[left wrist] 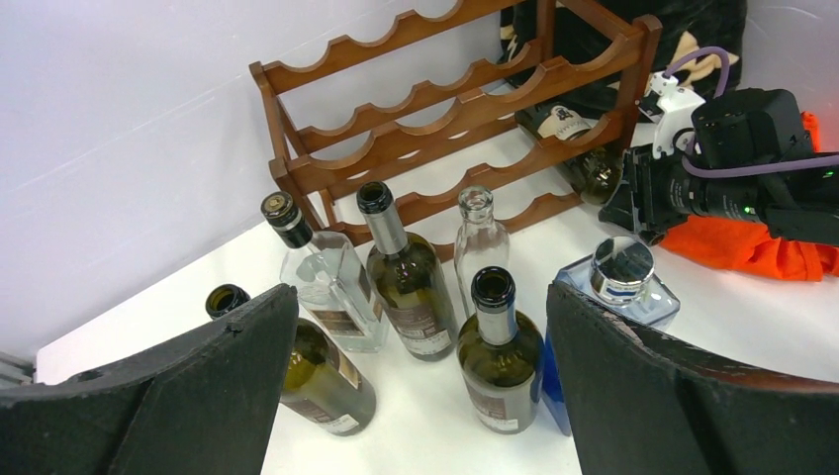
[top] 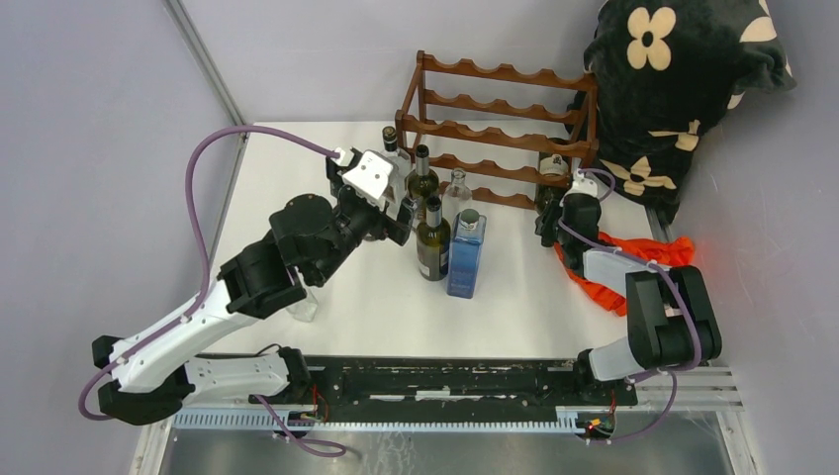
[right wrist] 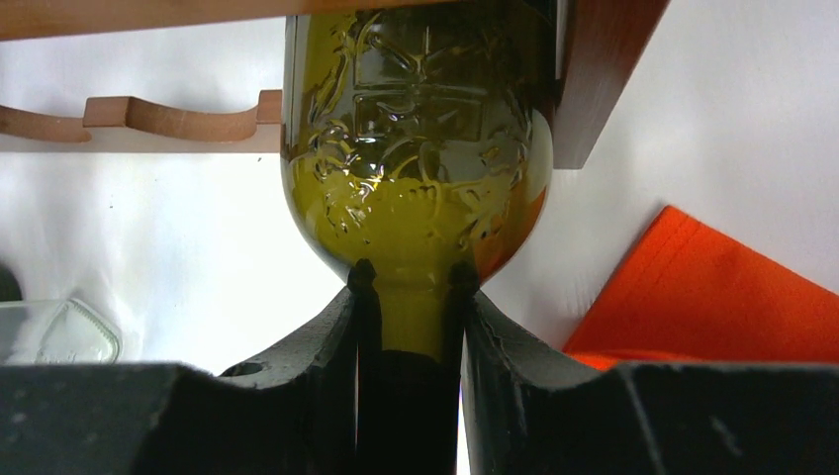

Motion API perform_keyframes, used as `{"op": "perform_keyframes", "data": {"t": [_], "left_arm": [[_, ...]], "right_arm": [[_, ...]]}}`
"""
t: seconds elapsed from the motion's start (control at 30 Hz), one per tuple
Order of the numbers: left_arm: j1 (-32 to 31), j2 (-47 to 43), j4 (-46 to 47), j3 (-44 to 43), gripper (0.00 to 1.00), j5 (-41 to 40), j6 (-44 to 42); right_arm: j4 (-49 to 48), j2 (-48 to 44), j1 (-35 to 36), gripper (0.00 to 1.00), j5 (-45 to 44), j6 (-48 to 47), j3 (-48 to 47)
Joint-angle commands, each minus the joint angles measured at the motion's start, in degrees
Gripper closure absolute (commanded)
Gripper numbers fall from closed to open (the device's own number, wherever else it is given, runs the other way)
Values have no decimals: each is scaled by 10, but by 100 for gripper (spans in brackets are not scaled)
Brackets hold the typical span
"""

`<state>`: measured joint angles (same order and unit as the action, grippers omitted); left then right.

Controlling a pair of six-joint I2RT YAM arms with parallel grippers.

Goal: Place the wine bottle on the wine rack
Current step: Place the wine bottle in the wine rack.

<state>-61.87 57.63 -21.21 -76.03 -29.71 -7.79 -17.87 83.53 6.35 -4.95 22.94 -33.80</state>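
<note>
The reddish-brown wine rack (top: 495, 109) stands at the back of the white table, also in the left wrist view (left wrist: 445, 109). A green wine bottle (right wrist: 416, 148) lies in a low tier at the rack's right end (top: 551, 176), neck pointing out towards me. My right gripper (right wrist: 408, 277) is shut on that neck, just below the shoulder. My left gripper (left wrist: 416, 297) hangs open above a cluster of standing bottles, holding nothing; in the top view it (top: 396, 203) is left of the rack's front.
Several bottles stand in front of the rack: a green one (top: 432, 242), a blue square one (top: 466, 255), a clear one (top: 456, 193). An orange cloth (top: 633, 262) lies under the right arm. A black flowered cushion (top: 673, 79) leans beside the rack.
</note>
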Motion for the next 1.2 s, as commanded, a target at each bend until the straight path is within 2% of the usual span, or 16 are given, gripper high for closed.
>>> {"op": "perform_keyframes", "data": {"t": [0.0,0.7,0.9,1.17], "left_arm": [[3,7,37,0,0,-19,-31],[22,51,48,-13,0,-24,-64],[34,58,50,-16,0,-13,-63],[37,61,50,-16,0,-5,-55]], "right_arm": [[-136,4,3,100,-33,-6,-54],[-119,96,8,90,-46,-26,-155],[-118,103,9,85,-54,-47,-153],[-135,110,9,85,-69,-68,-145]]}}
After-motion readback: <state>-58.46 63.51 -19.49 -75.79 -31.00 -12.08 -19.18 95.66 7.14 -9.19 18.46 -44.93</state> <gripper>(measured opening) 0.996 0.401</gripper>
